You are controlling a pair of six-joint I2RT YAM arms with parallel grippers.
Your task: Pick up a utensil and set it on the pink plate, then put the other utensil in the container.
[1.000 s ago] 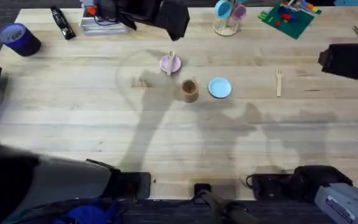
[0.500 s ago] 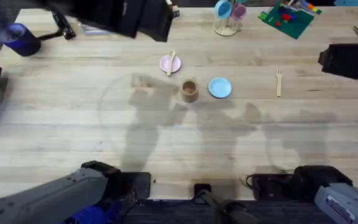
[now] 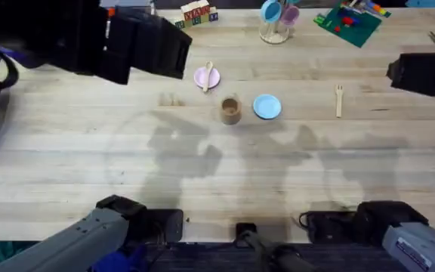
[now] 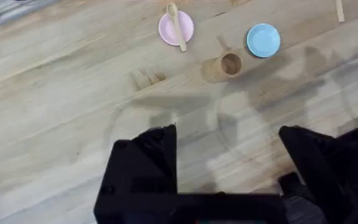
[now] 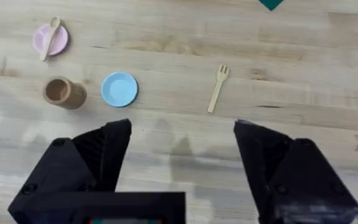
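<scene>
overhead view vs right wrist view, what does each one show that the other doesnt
Overhead alone: the purple tape roll and the cup stand at the table's far edge. Right wrist alone: the right gripper, jaws open. Both: the spoon on the pink plate, the wooden cup, the blue plate and the fork lying on the table.

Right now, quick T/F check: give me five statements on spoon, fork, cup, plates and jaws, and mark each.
1. The spoon lies on the pink plate. True.
2. The fork is inside the container. False: it lies flat on the table, on the far side of the blue plate from the container.
3. The container stands between the two plates. True.
4. The blue plate carries a utensil. False: nothing lies on it.
5. The right gripper has its jaws shut on the fork. False: its jaws are open, and the fork lies apart from them.
</scene>
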